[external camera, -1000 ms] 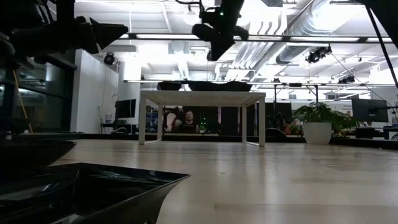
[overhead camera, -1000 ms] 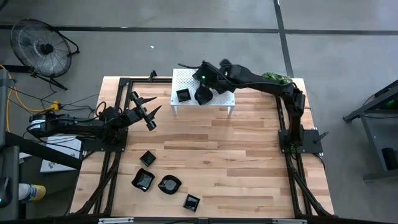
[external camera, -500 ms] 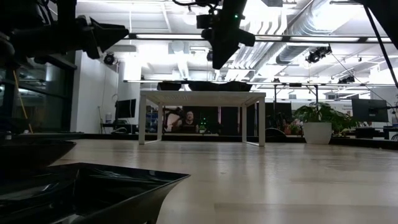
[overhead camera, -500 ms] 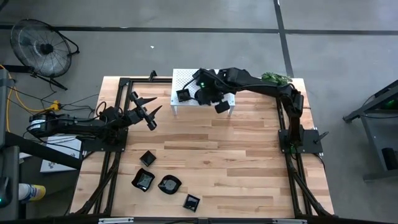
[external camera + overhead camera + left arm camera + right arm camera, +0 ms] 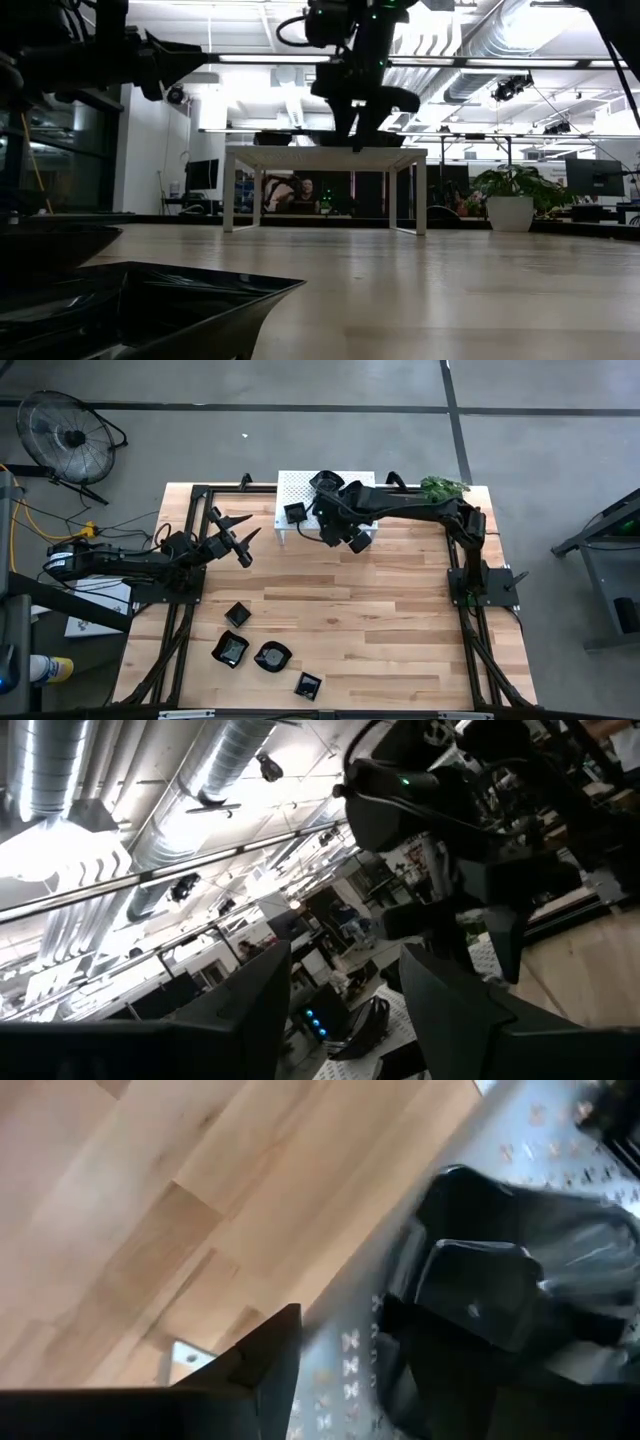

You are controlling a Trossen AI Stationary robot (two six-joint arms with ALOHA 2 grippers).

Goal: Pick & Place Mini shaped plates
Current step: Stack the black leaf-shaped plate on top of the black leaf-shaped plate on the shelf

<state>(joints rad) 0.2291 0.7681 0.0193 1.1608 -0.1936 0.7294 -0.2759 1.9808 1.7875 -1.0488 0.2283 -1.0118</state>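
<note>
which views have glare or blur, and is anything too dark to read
Low view: ceiling lights blow out bright, the right gripper and left arm show as silhouettes, and the nearest plate is a dark blur. Left wrist view: backlit, own fingers nearly black. Right wrist view: the stand and a glossy plate are soft, with pale sheen. High view: evenly lit.

Wooden table [image 5: 400,620], white stand [image 5: 292,488] at far edge.
Four black dishes [image 5: 268,656] sitting near left front corner.
</note>
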